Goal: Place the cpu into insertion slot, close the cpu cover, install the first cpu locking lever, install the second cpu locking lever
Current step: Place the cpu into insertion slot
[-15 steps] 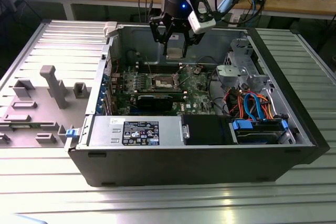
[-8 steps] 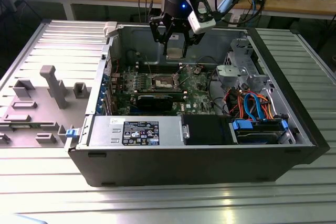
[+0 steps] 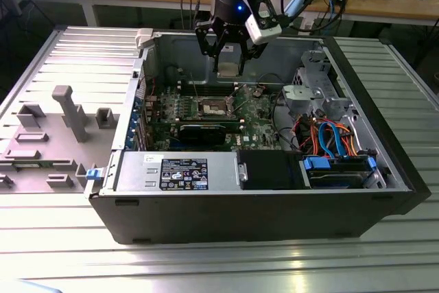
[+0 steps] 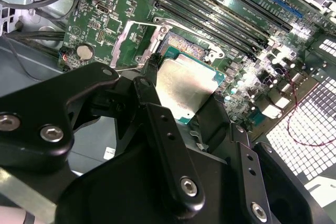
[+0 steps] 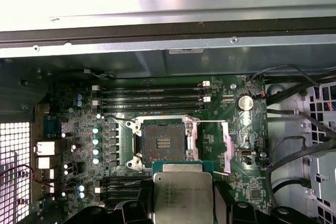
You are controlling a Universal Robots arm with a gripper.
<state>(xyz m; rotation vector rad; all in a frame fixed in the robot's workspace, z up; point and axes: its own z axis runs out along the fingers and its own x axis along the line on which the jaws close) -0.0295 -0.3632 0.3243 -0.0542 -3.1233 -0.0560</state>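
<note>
Metal table (image 3: pixel 206 265); end effector (image 3: pixel 228 66) prob. grips cpu (image 5: pixel 181 195).

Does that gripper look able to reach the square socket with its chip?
Probably yes. The gripper holds the cpu up close to the insertion slot, whose cpu cover stands open to one side, and nothing lies across the socket's dark centre.

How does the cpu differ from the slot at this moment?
The cpu shows a plain silvery face; the slot has a dark centre inside a silver rim. The cpu is held between the fingers, off the board; the slot sits fixed in the green board, empty and uncovered. Both are square and look similar in size.
</note>
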